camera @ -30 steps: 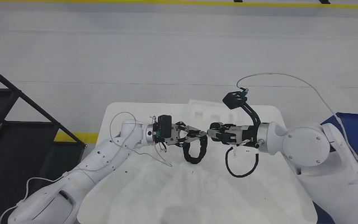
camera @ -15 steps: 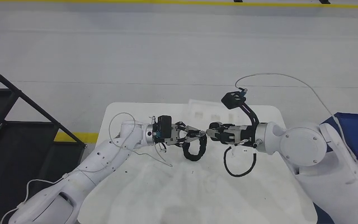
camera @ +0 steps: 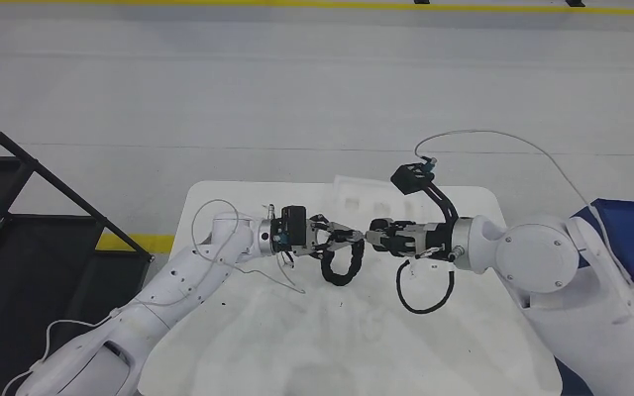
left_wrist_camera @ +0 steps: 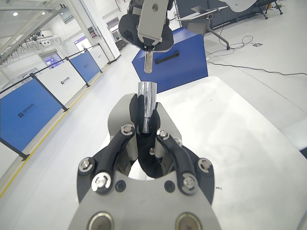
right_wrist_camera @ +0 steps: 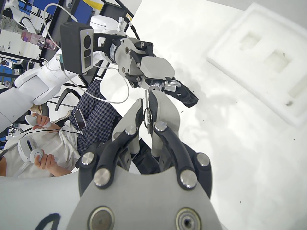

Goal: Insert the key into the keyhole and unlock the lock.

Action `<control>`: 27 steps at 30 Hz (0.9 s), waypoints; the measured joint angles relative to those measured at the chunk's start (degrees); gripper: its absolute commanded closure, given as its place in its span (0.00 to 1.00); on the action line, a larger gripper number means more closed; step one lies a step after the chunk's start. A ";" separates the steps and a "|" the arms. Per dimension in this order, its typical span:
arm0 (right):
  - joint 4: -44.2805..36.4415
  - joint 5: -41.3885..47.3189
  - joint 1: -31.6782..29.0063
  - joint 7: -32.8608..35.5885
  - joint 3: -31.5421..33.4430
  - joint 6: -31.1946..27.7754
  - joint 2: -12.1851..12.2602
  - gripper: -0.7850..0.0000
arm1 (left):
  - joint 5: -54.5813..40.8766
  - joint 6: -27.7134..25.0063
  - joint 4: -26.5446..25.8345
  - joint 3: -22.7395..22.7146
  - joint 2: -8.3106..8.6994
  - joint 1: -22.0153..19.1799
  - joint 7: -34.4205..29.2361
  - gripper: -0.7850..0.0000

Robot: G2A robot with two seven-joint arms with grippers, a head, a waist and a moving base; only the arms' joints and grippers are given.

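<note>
Gripping the lock [left_wrist_camera: 146, 96] with closed fingers, the left gripper [left_wrist_camera: 144, 111] holds it above the bench [left_wrist_camera: 227, 125]; the right gripper [left_wrist_camera: 150, 45] pinches the key [left_wrist_camera: 148, 60] in shut fingers. Seen from above, the key tip sits just at the lock's 3 o'clock, lined up but apart, so insertion and turning both look not yet done.

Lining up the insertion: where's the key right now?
In the left wrist view the key hangs pinched in the right gripper above the table, its tip just short of the lock, which the left gripper holds.
</note>
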 measured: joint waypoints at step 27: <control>0.98 -2.52 3.84 2.21 -3.37 1.94 -0.28 1.00 | 3.49 0.20 -7.51 -6.20 1.81 4.18 -6.56 1.00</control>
